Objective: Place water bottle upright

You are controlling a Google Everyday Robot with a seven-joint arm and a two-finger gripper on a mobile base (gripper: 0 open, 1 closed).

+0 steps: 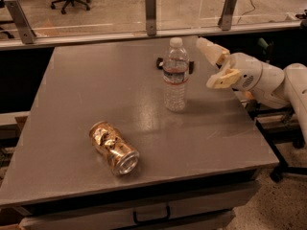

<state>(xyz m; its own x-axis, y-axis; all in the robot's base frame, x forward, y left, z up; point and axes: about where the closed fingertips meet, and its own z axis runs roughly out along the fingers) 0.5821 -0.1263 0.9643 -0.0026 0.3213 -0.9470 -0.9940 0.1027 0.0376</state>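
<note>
The water bottle (175,75) stands upright on the grey table (86,90), right of its middle. It is clear and ribbed, with a white cap and a thin red-and-white label band. My gripper (212,63) is to the right of the bottle, apart from it, with its two cream fingers (223,78) spread open and nothing between them. The white arm (268,83) reaches in from the right edge.
A dented gold-and-silver can (113,147) lies on its side near the table's front left. A small dark object (160,63) lies behind the bottle. Glass panels on metal posts (150,13) line the table's far edge. A drawer handle (151,217) shows below the front edge.
</note>
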